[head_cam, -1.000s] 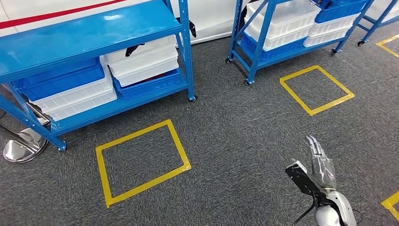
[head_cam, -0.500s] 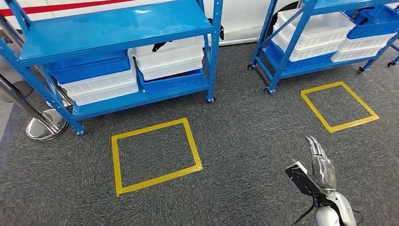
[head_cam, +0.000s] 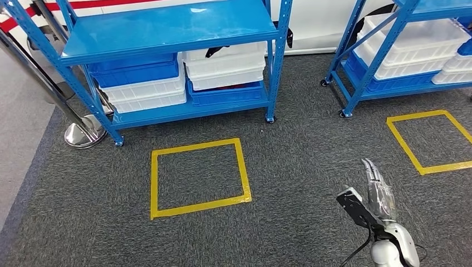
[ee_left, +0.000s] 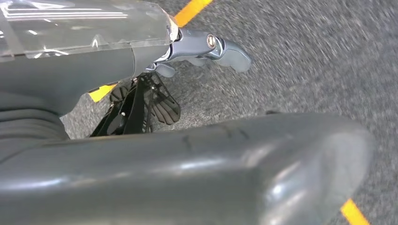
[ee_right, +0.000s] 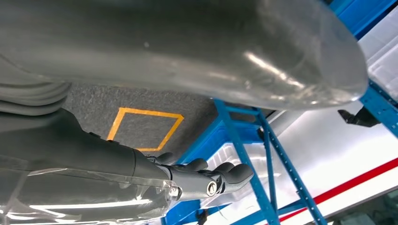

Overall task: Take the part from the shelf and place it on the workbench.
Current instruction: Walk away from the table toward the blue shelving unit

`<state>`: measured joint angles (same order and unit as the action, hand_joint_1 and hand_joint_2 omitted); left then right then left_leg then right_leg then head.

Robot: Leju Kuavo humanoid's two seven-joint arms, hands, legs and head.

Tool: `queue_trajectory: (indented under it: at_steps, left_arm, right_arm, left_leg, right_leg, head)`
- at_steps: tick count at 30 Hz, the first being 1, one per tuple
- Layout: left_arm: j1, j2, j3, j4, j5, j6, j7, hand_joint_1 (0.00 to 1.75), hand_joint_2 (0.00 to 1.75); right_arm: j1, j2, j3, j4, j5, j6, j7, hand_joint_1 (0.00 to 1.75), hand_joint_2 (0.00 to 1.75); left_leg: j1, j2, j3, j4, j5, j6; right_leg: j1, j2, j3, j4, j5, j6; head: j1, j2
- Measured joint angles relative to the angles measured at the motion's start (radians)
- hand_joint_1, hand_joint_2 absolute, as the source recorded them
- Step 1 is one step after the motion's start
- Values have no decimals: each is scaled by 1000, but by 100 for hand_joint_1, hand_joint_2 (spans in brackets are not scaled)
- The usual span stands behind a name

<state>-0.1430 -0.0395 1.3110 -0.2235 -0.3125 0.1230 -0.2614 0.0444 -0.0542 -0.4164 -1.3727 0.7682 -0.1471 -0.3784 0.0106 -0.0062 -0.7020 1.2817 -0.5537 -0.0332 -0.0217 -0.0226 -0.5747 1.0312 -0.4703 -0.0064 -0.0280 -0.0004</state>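
Observation:
A blue shelf (head_cam: 167,25) stands ahead on grey carpet, with white bins (head_cam: 225,67) and blue bins (head_cam: 133,72) stacked on its lower level. A small black object (head_cam: 214,52) lies on top of the white bins; I cannot tell what it is. My right hand (head_cam: 379,192) hangs low at the right over the carpet, fingers stretched out, holding nothing. The right wrist view shows the same hand (ee_right: 141,178) empty, with a blue shelf post (ee_right: 244,150) beyond it. My left hand (ee_left: 117,61) hangs over the carpet with nothing in its fingers (ee_left: 206,44).
A second blue shelf (head_cam: 362,61) with white bins stands at the right. A yellow taped square (head_cam: 200,207) marks the floor before the first shelf, another taped square (head_cam: 405,146) lies at the right. A chrome stanchion base (head_cam: 83,135) sits by the shelf's left leg.
The whole picture has shifted to the right, so the camera has turned left. The shelf now sits nearer the middle. My right hand keeps its pose.

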Motion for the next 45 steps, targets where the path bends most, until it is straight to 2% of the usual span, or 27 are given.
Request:
queue_trajectory:
  at_steps: [3,4,5,8,15,20,22,24,26,27,28,29,31,32,33,34,36,37,38,40,41,42,43,44,45]
  left_arm:
    - [2,4,1,0,7,0,-1,0,0]
    - [2,5,2,0,8,0,-2,0,0]
    - [2,6,3,0,9,0,-2,0,0]
    - [3,7,6,0,11,-2,-1,0,0]
    - [3,7,7,0,13,-15,0,0,0]
    - [3,8,7,0,13,-15,3,0,0]
    - [3,8,7,0,11,-14,4,0,0]
    - [2,8,7,0,9,-13,6,0,0]
    - [2,8,7,0,7,-13,9,0,0]
    - [3,8,7,0,6,-12,10,0,0]
    - [4,7,7,0,6,-12,10,0,0]
    - [4,7,7,0,5,-12,11,0,0]
    - [4,6,7,0,1,-12,12,0,0]
    - [4,5,7,0,0,-12,13,0,0]
    - [3,4,6,0,-1,-12,13,0,0]
    - [2,3,6,0,-1,-12,14,0,0]
    - [-1,2,6,0,-2,-10,15,0,0]
    - [-2,2,6,0,-2,-10,16,0,0]
    - [-4,1,6,0,-2,-9,18,0,0]
    - [-6,0,6,0,-3,-8,19,0,0]
    - [-6,0,6,0,-4,-7,19,0,0]
    - [-4,0,6,0,-4,-7,19,0,0]
    - [-2,0,6,0,-4,-6,19,0,0]
    - [0,0,6,0,-4,-5,19,0,0]
    - [3,-1,6,0,-4,-4,20,0,0]
  right_arm:
    - [-6,0,2,6,-10,-2,-1,0,0]
    - [-7,0,3,6,-13,-2,-1,0,0]
    - [-7,0,5,7,-15,-3,-1,0,0]
    - [-8,-1,9,8,-17,-4,-2,0,0]
    - [-6,-2,11,9,-32,-10,-5,0,0]
    - [-5,-1,11,8,-32,-12,-6,0,0]
    - [-6,-1,11,7,-33,-13,-6,0,0]
    - [-5,-2,11,6,-33,-15,-5,0,0]
    - [-2,-3,10,5,-34,-15,-3,0,0]
    - [2,-4,8,5,-34,-15,-2,0,0]
    - [5,-4,7,5,-35,-14,-1,0,0]
    - [8,-5,6,5,-35,-14,-1,0,0]
    - [11,-7,2,5,-36,-14,0,0,0]
    - [11,-9,0,6,-37,-14,0,0,0]
    - [12,-10,-2,6,-37,-14,0,0,0]
    - [14,-11,-4,6,-38,-14,0,0,0]
    - [18,-12,-6,4,-38,-14,0,0,0]
    - [20,-12,-7,2,-38,-14,0,0,0]
    - [21,-12,-8,0,-38,-14,0,0,0]
    - [22,-11,-10,-4,-38,-15,0,0,0]
    - [23,-11,-11,-4,-38,-15,0,0,0]
    - [24,-11,-11,-4,-38,-14,0,0,0]
    - [26,-11,-12,-4,-39,-14,0,0,0]
    - [27,-11,-12,-4,-39,-13,0,0,0]
    - [29,-11,-13,-4,-40,-13,0,0,0]
  left_leg:
    - [-6,6,108,-209,90,19]
    - [-8,8,129,-252,102,22]
    - [-10,10,136,-269,104,23]
    - [-14,9,136,-270,106,23]
    - [-22,9,129,-261,102,43]
    - [-28,7,123,-262,101,62]
    - [-25,4,131,-271,97,75]
    - [-22,0,143,-277,90,86]
    - [-24,-1,149,-277,84,90]
    - [-25,-2,154,-276,80,91]
    - [-26,-3,160,-276,76,89]
    - [-26,-4,169,-276,70,87]
    - [-26,-5,193,-276,54,79]
    - [-27,-5,204,-276,45,74]
    - [-27,-5,210,-277,37,68]
    - [-26,-6,216,-278,31,62]
    - [-26,-6,224,-264,33,49]
    - [-26,-5,221,-239,39,44]
    - [-25,-4,204,-196,50,38]
    - [-19,-1,131,-83,46,25]
    - [-16,-1,85,-29,23,19]
    - [-12,0,42,7,-12,14]
    - [-10,0,8,21,-46,10]
    - [-7,0,-16,9,-70,7]
    - [-6,1,-28,-27,-69,6]
  right_leg:
    - [4,-9,4,0,-1,3]
    - [7,-10,4,2,-3,5]
    - [9,-10,3,3,-4,6]
    - [8,-11,2,2,-2,8]
    - [0,-10,4,-7,5,32]
    - [-7,-11,5,-6,15,53]
    - [-9,-7,-1,14,16,61]
    - [-9,5,-37,81,-19,60]
    - [-6,15,-110,204,-77,57]
    - [-5,17,-144,256,-94,56]
    - [-3,18,-164,280,-93,54]
    - [-2,18,-164,263,-69,53]
    - [1,19,-116,138,14,43]
    - [5,19,-90,74,39,37]
    - [9,19,-73,32,46,30]
    - [13,20,-64,12,44,23]
    - [14,21,-47,6,27,9]
    - [12,22,-32,0,23,2]
    - [10,22,-14,-5,14,-5]
    - [8,20,21,-11,-11,-12]
    - [7,20,37,-11,-25,-14]
    - [5,20,55,-12,-40,-13]
    - [4,21,74,-12,-56,-11]
    - [1,22,97,-12,-74,-9]
    - [-1,23,121,-13,-93,-6]
  head:
    - [0,0]
    - [0,0]
    - [0,0]
    - [0,0]
    - [0,0]
    - [0,0]
    - [0,0]
    - [1,0]
    - [1,0]
    - [1,0]
    - [1,0]
    - [1,0]
    - [1,0]
    - [1,0]
    - [1,0]
    - [1,0]
    - [1,0]
    - [1,0]
    - [1,0]
    - [0,0]
    - [0,0]
    - [0,0]
    - [0,0]
    - [0,0]
    - [0,0]
